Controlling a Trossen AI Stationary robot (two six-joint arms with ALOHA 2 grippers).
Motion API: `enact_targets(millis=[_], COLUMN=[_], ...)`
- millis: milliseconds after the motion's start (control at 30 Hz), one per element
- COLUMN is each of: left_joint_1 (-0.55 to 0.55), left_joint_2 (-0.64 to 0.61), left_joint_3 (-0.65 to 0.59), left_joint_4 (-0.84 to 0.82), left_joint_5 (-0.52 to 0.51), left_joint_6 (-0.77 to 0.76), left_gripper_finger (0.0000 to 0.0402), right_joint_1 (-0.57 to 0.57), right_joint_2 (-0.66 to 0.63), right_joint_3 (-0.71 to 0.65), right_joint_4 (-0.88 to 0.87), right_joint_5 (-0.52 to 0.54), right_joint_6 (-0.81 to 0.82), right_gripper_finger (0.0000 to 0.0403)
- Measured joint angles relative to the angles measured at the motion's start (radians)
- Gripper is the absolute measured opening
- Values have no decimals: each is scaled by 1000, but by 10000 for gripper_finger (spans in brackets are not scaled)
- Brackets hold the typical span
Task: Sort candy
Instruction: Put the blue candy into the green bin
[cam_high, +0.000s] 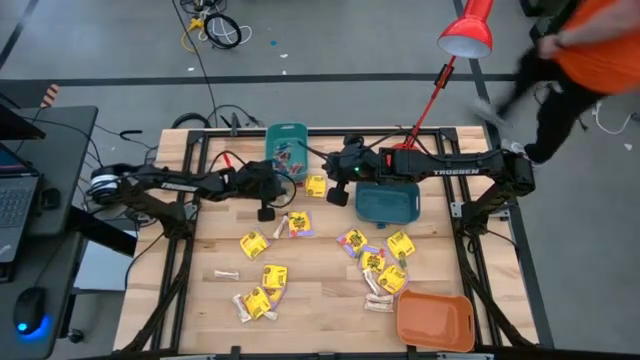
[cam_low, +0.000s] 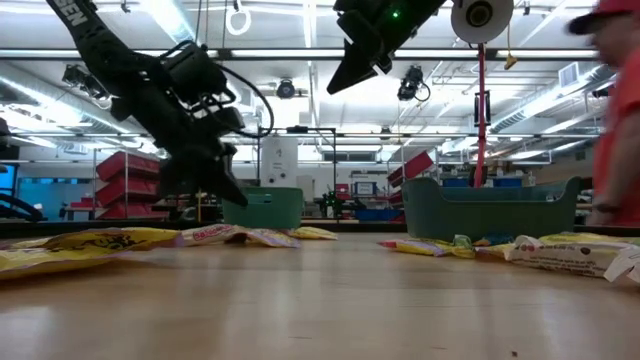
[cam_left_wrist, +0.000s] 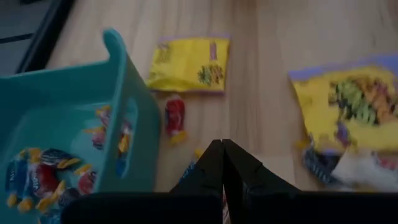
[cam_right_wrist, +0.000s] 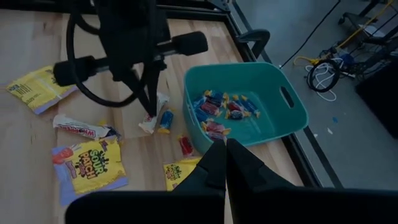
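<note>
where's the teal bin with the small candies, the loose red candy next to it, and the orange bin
teal bin (cam_right_wrist: 292, 118), right wrist view, on its far rim beside the handle slot
red candy (cam_left_wrist: 175, 116), left wrist view, on the middle of its wrapper
orange bin (cam_high: 436, 321), high view, on its bare inside floor

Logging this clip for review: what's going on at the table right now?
Two robot arms are sorting candy. The left gripper is a little above the table beside the teal bin, shut over a small blue piece; whether it holds it is unclear. The right gripper hangs shut above, holding nothing. Small wrapped pieces already lie in that bin; yellow packets remain scattered, and the orange bin is empty.
</note>
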Motion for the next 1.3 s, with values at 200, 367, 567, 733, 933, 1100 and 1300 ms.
enact_targets(millis=[200, 367, 567, 733, 933, 1100, 1300], left_joint_1=[0, 1, 1, 1, 1, 1, 10], left_joint_2=[57, 83, 96, 93, 92, 81, 66], left_joint_3=[0, 0, 0, 0, -1, -1, 0], left_joint_4=[-7, -3, -16, -56, -88, -45, 27], left_joint_5=[-3, -11, -19, 34, 92, 97, -3], left_joint_6=[75, 78, 74, 74, 71, 70, 82], left_gripper_finger=[1, 0, 0, 0, 0, 0, 0], right_joint_1=[10, 10, 10, 10, 10, 10, 10], right_joint_2=[0, 0, 0, 0, 0, 0, 0], right_joint_3=[0, 0, 0, 0, 0, 0, 0], right_joint_4=[-1, -2, -2, -8, -8, -1, 0], right_joint_5=[0, 0, 0, 0, 0, 0, 0], right_joint_6=[-3, -3, -4, -4, -4, -16, -16], right_gripper_finger=[0, 0, 0, 0, 0, 0, 0])
